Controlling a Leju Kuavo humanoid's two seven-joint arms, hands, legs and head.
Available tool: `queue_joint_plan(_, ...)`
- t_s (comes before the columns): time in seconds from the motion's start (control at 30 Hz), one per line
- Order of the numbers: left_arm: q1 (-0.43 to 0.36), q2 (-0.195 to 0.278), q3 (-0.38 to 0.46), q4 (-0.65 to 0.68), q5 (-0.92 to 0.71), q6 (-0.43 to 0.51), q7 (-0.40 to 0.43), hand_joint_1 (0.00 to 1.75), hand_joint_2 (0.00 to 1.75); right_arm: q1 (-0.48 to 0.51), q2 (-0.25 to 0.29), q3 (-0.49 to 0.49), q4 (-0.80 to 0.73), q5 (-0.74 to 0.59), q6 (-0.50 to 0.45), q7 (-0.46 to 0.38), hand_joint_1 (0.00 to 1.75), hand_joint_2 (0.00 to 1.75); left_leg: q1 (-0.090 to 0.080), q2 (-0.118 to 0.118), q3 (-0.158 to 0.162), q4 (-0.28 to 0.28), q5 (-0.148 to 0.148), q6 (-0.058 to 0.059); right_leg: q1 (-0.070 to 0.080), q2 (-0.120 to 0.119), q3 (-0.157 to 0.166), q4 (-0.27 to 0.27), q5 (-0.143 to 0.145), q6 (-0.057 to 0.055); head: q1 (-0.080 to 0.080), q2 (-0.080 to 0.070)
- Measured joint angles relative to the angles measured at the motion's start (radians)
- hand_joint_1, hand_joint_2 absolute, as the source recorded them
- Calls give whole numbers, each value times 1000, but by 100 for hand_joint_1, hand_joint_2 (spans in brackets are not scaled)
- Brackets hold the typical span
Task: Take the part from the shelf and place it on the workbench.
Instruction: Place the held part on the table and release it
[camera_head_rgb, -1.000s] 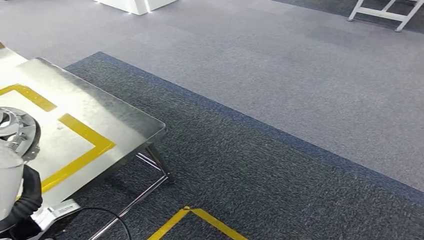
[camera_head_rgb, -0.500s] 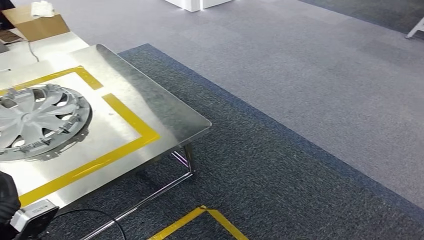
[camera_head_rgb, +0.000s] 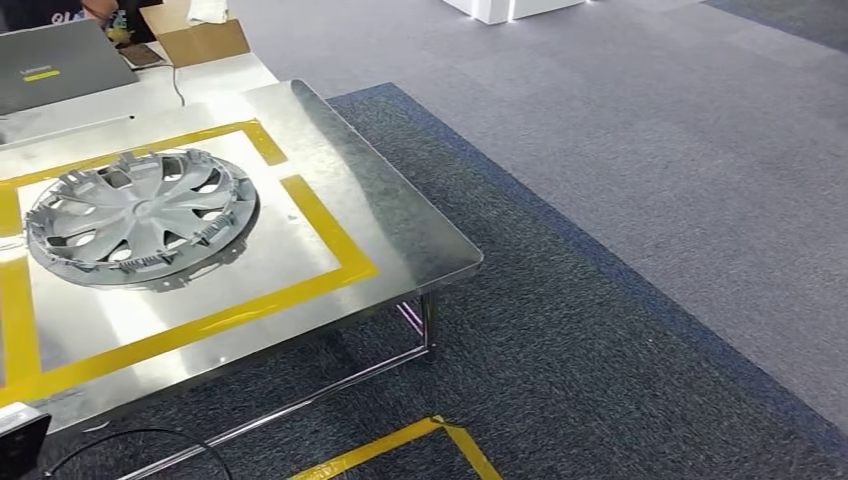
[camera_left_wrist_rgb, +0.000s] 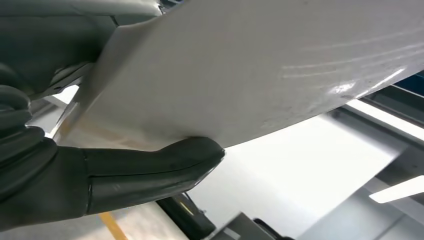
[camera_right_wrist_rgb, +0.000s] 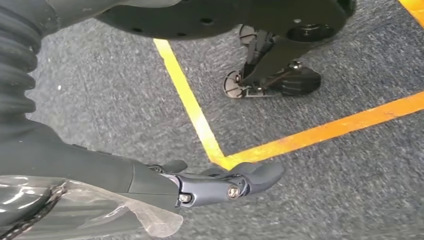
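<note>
A silver wheel cover lies flat on the steel counter (camera_head_rgb: 400, 235), inside a rectangle of yellow tape (camera_head_rgb: 330, 235) and toward the counter's far left portion in the head view. Neither hand touches it there. Beyond the counter's far edge sit a grey laptop (camera_head_rgb: 55, 65) and an open cardboard box (camera_head_rgb: 205, 40) with a white cloth on it, and a thin cable runs down from that area onto the adjoining pale surface. The counter stands on chrome legs (camera_head_rgb: 427, 325) over dark carpet (camera_head_rgb: 600, 380), which meets lighter grey carpet further out; a corner of yellow floor tape (camera_head_rgb: 430, 435) lies near the counter's near side, and a black cable (camera_head_rgb: 130, 440) loops on the floor under its edge. In the left wrist view the left hand (camera_left_wrist_rgb: 125, 175) lies with a dark finger pressed against the underside of a broad, pale, smooth surface (camera_left_wrist_rgb: 260, 70); whether it grips anything cannot be told. In the right wrist view the right hand (camera_right_wrist_rgb: 220, 185) hangs over the carpet with its fingers extended and nothing held, above yellow and orange floor lines (camera_right_wrist_rgb: 210, 145), near a small wheeled base (camera_right_wrist_rgb: 270, 82).
</note>
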Motion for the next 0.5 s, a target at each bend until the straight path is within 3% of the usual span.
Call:
queue_joint_plan(0.07,-7,2,17,6,-4,0,10,175,175,3,1,-3,0,0,1,0,0,175,1,60,-44,98,-54,-10,0,-28,6,-4,-2,-8,-5,0)
queue_joint_plan(0.13,-10,3,30,15,-5,0,14,175,175,5,1,-7,0,-1,2,1,0,175,8,76,-100,216,-99,-18,1,-58,9,-4,-7,-10,-6,0)
queue_joint_plan(0.17,-10,3,36,18,-5,0,14,175,175,5,1,-8,0,-1,2,1,0,175,10,78,-111,239,-99,-21,2,-72,12,-4,-9,-10,-6,0)
queue_joint_plan(0.2,-11,3,41,21,-5,0,14,175,175,5,1,-10,0,-1,3,1,0,175,12,81,-103,224,-78,-22,1,-85,15,-4,-12,-9,-6,0)
queue_joint_plan(0.23,-11,4,45,23,-6,0,14,175,175,5,1,-11,0,-1,3,1,0,175,12,89,-76,171,-44,-22,1,-96,20,-4,-16,-6,-6,0)
queue_joint_plan(0.3,-13,4,51,27,-7,0,15,175,175,4,2,-13,0,-1,4,1,0,175,7,129,-10,42,9,-16,4,-118,30,-3,-25,4,-7,0)
queue_joint_plan(0.37,-18,5,55,31,-16,0,22,175,175,3,2,-15,0,-1,4,1,0,175,-2,156,17,-19,16,-5,10,-140,36,-3,-32,16,-7,0)
queue_joint_plan(0.43,-21,6,64,38,-29,0,42,175,175,1,2,-16,0,0,5,1,0,175,-4,138,15,-24,14,8,11,-162,42,-6,-36,25,-7,0)
queue_joint_plan(0.5,-30,14,79,55,-45,-2,79,175,175,-4,2,-17,0,2,9,1,0,175,0,117,15,-30,18,20,8,-133,34,14,-55,34,-4,0)
